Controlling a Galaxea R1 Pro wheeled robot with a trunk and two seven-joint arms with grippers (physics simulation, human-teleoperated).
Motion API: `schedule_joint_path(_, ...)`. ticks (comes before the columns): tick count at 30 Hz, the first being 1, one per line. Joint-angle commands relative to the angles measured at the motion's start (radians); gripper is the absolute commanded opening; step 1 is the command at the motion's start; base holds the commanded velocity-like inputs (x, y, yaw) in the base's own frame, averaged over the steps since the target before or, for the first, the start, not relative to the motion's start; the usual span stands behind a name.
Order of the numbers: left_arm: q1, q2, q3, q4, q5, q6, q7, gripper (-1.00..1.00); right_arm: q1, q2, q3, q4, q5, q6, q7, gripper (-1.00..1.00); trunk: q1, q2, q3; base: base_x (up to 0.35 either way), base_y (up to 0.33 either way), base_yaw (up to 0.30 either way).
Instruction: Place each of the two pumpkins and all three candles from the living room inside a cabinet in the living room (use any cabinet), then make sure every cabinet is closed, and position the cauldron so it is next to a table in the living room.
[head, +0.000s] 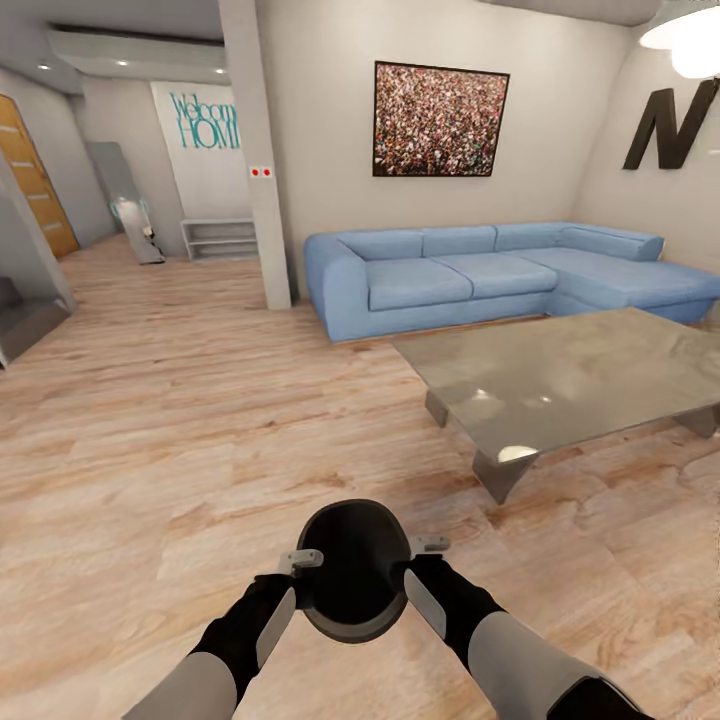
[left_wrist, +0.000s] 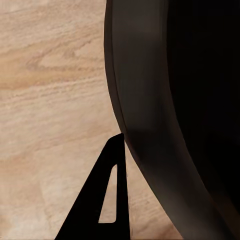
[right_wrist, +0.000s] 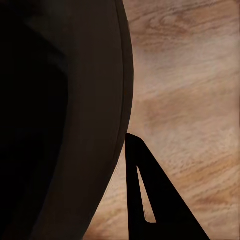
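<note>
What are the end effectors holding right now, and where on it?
The cauldron, clasped between the left end effector and right end effector at opposite sides of its rim.

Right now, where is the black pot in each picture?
Head view: the cauldron sits low in the middle, between the left gripper and right gripper, above the wooden floor.
Left wrist view: its dark curved wall is beside one finger.
Right wrist view: its wall is beside one finger.
Shared landmark: the wooden floor.
</note>
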Motion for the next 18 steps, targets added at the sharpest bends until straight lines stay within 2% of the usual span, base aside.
schedule_joint_path(1,0.0,0.0,0.007,0.001,0.007,0.0,-0.002,-1.0,0.0,0.0,0.003,-0.016,-0.009,-0.006,0.004,-1.0,0.0,0.0,0.0,0.167,0.298,-0.278)
schedule_joint_path(8,0.0,0.0,0.008,0.001,0.009,0.001,-0.003,-1.0,0.0,0.0,0.003,-0.016,-0.008,-0.006,0.004,-1.0,0.0,0.0,0.0,0.048,0.324,-0.279)
schedule_joint_path(13,0.0,0.0,0.008,0.001,0.042,0.002,-0.003,-1.0,0.0,0.0,0.003,-0.016,-0.009,-0.006,0.005,-1.0,0.0,0.0,0.0,0.002,0.333,-0.279)
schedule_joint_path(18,0.0,0.0,0.007,0.001,0.051,0.002,-0.003,-1.0,0.0,0.0,0.003,-0.016,-0.008,-0.006,0.005,-1.0,0.0,0.0,0.0,0.063,0.333,-0.279)
